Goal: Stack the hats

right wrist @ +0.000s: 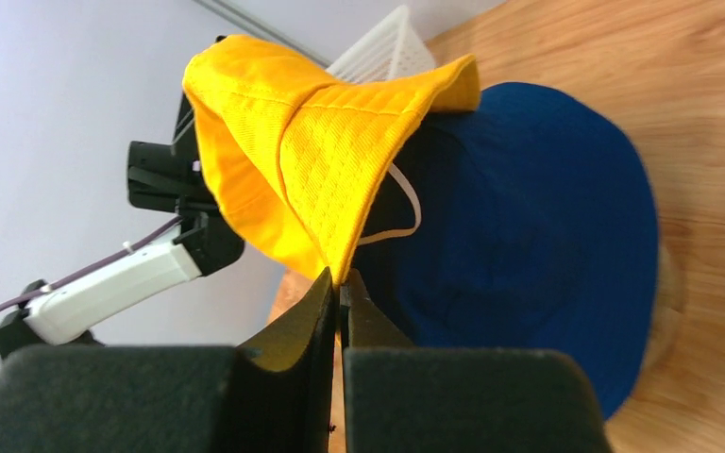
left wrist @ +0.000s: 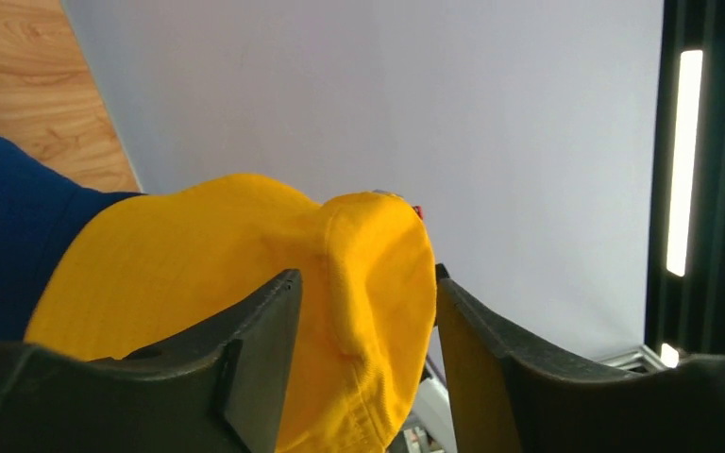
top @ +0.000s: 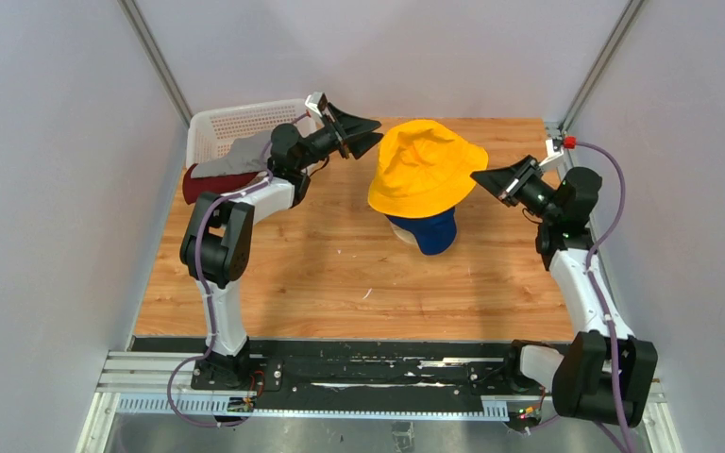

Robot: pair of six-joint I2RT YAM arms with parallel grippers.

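A yellow hat [top: 425,168] sits loosely on top of a navy blue hat [top: 431,231] at the table's middle. My right gripper [top: 478,176] is shut on the yellow hat's right brim; in the right wrist view the brim [right wrist: 340,179] is pinched between the fingertips [right wrist: 342,283], in front of the navy hat [right wrist: 529,236]. My left gripper [top: 374,138] is open at the yellow hat's left side. In the left wrist view the yellow hat [left wrist: 245,274] shows between the spread fingers [left wrist: 366,283]. A grey hat [top: 236,154] and a dark red hat [top: 210,184] lie at the basket. The beige hat is mostly hidden.
A white perforated basket [top: 236,121] stands at the back left, behind my left arm. A pale bit of the beige hat [top: 400,232] shows under the navy hat. Grey walls close in on the left, right and back of the wooden table [top: 321,274].
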